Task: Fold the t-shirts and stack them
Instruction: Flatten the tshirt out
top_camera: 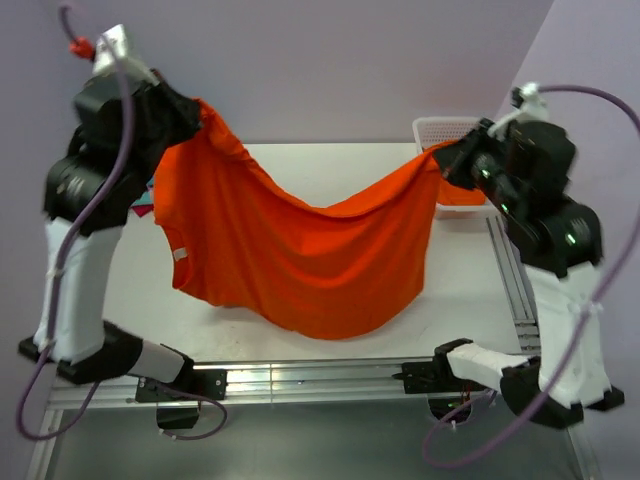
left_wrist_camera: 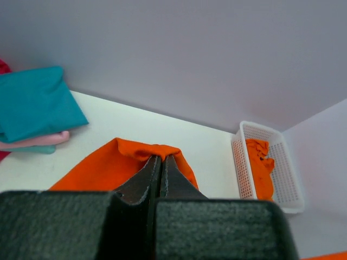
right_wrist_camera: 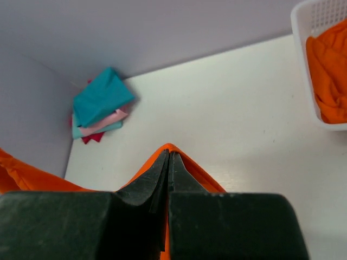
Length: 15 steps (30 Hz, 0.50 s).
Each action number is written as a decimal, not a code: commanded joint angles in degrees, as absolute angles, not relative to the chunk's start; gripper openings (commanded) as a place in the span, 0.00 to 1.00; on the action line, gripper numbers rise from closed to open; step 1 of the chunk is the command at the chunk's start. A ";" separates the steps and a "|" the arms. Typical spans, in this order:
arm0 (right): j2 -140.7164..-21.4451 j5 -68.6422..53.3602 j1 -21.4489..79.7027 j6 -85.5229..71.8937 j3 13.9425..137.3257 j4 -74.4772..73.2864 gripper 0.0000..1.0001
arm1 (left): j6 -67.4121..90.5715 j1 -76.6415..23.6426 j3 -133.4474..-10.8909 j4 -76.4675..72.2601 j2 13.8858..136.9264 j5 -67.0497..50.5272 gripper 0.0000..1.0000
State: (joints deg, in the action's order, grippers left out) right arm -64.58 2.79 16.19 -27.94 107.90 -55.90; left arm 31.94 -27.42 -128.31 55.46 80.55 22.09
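Orange t-shirt (top_camera: 300, 250) strung between both arms above the surface (top_camera: 340, 165), sagging in the middle. Left end effector (left_wrist_camera: 161, 158) pinched tight on one upper corner, right end effector (right_wrist_camera: 169, 154) pinched tight on the other. Far-left corner: folded pile with teal tee (left_wrist_camera: 35, 103) on top, pale pink tee (left_wrist_camera: 38, 141) and crimson tee (right_wrist_camera: 93, 137) beneath; far right, white lattice basket (left_wrist_camera: 246, 162) holding more orange tees (left_wrist_camera: 260, 168).
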 commanded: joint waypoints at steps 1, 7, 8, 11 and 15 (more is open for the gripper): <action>-73.61 1.24 14.25 -29.18 107.57 -48.08 0.00 | 32.33 -23.48 -134.27 49.22 89.89 15.42 0.00; -95.94 -4.12 7.65 -30.94 137.57 -51.31 0.00 | 36.39 -12.31 -149.48 41.42 105.37 2.13 0.00; -99.37 -5.17 7.12 -31.46 144.42 -54.03 0.00 | 36.39 -11.26 -150.46 38.53 105.29 1.15 0.00; -103.90 -13.07 3.44 -36.29 156.20 -48.48 0.00 | 35.69 -10.72 -145.40 28.50 99.61 2.37 0.00; -87.73 -15.21 1.32 -36.48 128.00 -34.64 0.00 | 33.14 -9.93 -142.22 29.26 95.02 3.51 0.00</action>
